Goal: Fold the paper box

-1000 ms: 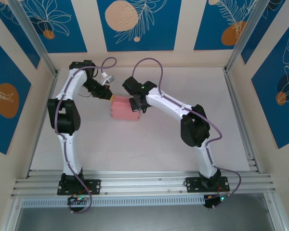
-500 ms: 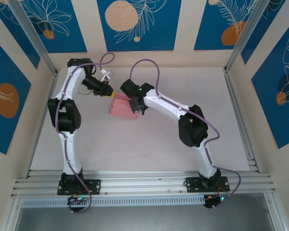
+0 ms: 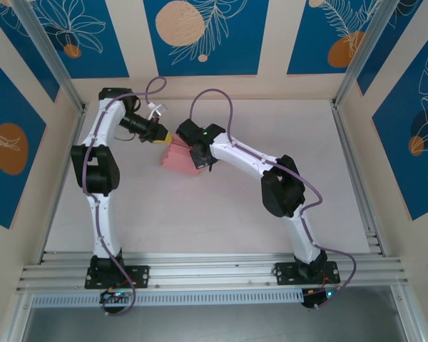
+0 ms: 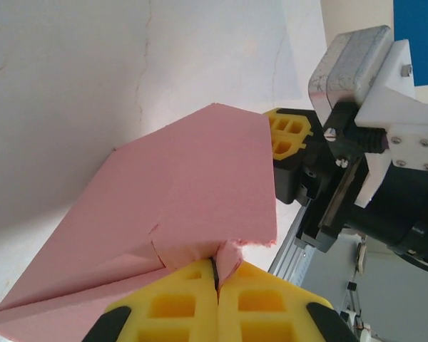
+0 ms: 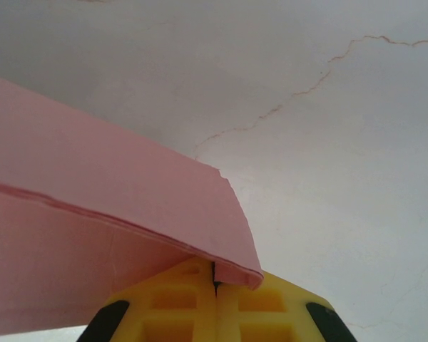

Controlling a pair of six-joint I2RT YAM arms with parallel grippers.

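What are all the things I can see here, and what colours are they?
paper box: one, pink, far middle of the table, pinched at two edges.
table: one, white, under everything.
wall panels: several, blue with orange circles, around the table.
rails: silver, along the near edge.
cables: purple, running along the arms.
left arm: white and black, left side.
right arm: white and black, right side.
left gripper: yellow fingers, shut on the box.
right gripper: yellow fingers, shut on the box.

The paper box point(image 3: 179, 159) sits between left tool point(image 3: 168, 136) and right tool point(image 3: 197, 152).
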